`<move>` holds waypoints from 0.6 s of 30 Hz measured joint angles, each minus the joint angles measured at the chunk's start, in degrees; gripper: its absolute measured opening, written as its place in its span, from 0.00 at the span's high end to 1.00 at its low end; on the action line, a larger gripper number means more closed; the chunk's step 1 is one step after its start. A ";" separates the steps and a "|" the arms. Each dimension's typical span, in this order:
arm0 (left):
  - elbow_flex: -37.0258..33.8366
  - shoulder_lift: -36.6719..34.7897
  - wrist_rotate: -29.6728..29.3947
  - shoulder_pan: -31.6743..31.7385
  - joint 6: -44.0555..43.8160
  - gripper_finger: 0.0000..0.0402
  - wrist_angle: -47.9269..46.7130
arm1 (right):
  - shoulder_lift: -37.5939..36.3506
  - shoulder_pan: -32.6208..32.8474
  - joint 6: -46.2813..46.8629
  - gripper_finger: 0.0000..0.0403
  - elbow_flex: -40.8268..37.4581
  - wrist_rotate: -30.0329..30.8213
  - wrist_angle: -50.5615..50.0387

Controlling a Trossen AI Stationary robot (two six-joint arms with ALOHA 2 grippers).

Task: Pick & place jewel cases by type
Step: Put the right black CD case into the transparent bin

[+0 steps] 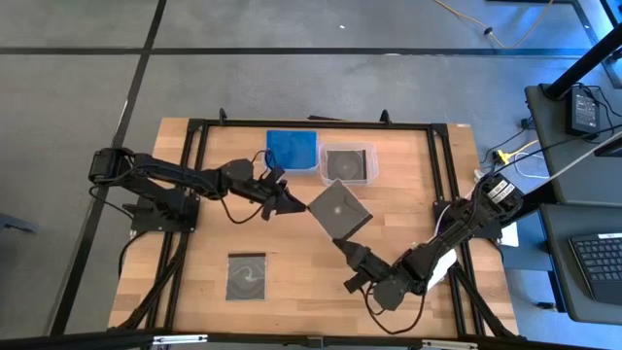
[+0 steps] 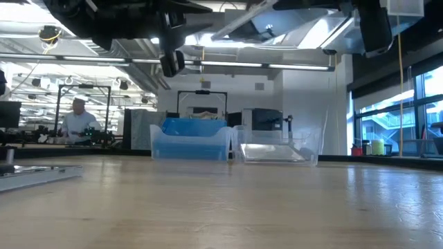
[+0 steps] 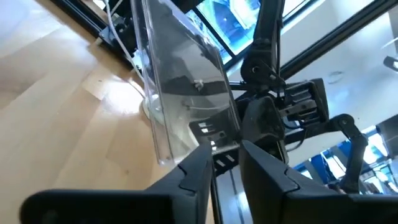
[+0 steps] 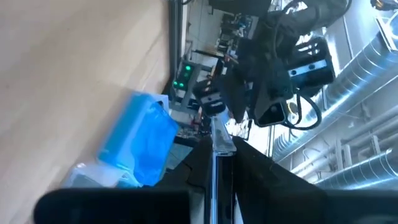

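A dark grey jewel case (image 1: 338, 209) hangs above the middle of the table between my two grippers. My left gripper (image 1: 303, 203) reaches it from the table's left and is opening just off its left corner. My right gripper (image 1: 342, 243) comes up from the near right and is shut on its near corner. In the right wrist view the case shows edge-on (image 4: 216, 134). A second dark case (image 1: 246, 276) lies flat on the table at the near left. A blue tub (image 1: 293, 149) and a clear tub (image 1: 348, 163) stand side by side at the far edge. My left gripper has nothing between its two fingers, reaching in level from the table's left. The case is clear of the table. My right gripper pinches the case's near corner (image 4: 216, 142) between its two fingers, coming level from the near right; the case is face-up between them, clear of the table.
The blue tub (image 2: 190, 142) holds blue cases, and the clear tub (image 2: 280, 145) holds a dark one. A black frame (image 1: 194, 175) runs around the table top. Bare wood lies between the tubs and the near edge. A person shows far behind the table (image 2: 79, 121).
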 joint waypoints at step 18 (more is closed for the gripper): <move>-0.02 0.00 0.23 2.33 -2.01 0.53 -1.71 | 0.00 1.17 2.73 0.87 0.00 -6.74 0.02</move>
